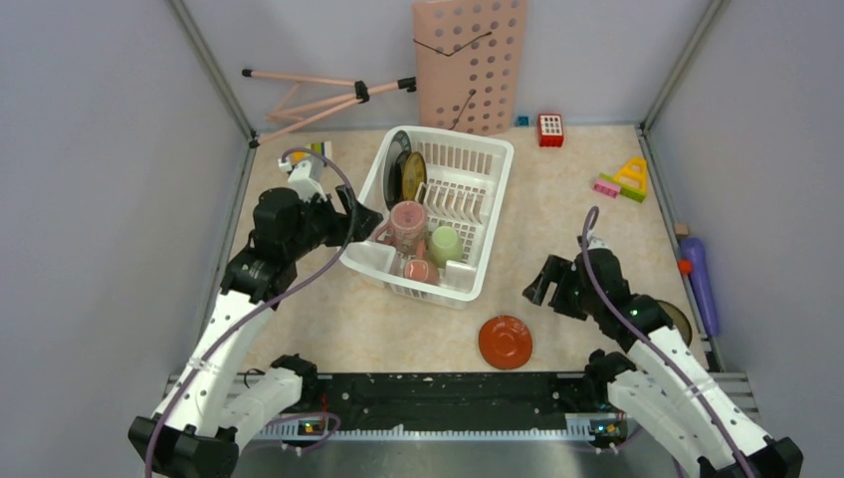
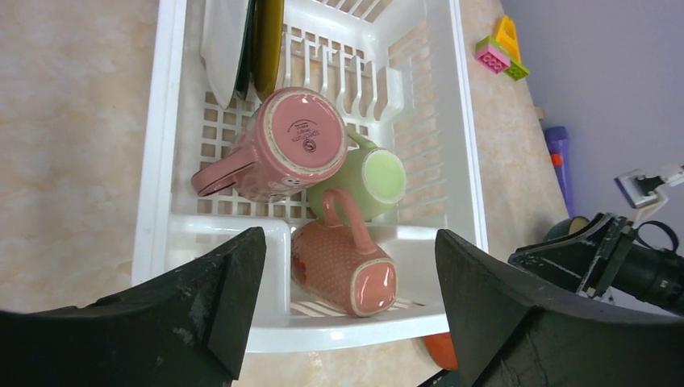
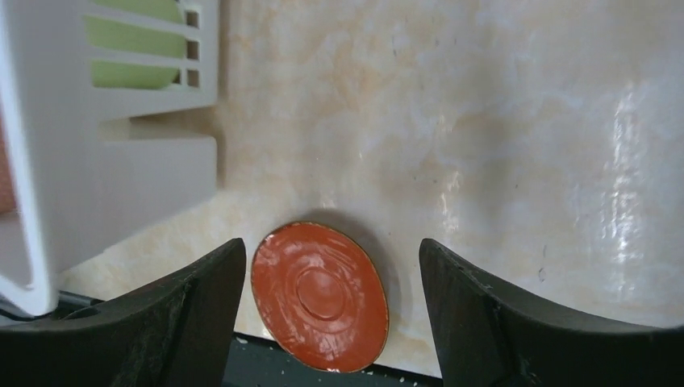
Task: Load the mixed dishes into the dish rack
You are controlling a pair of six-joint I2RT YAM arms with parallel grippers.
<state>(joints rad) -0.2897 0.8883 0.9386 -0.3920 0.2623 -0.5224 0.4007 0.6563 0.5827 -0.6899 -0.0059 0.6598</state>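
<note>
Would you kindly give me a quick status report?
Both jaws open, empty. Orange saucer on table, outside dish rack. Nothing blocking it.

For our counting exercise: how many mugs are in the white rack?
3. A pink mug sits base-up mid-rack; a pale-green mug lies beside it; a dotted pink mug lies on its side at the near end of the rack. None seems hidden.

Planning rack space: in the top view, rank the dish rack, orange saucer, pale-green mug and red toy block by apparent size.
1. dish rack
2. orange saucer
3. pale-green mug and red toy block look nearly alike; not ranked.
</note>
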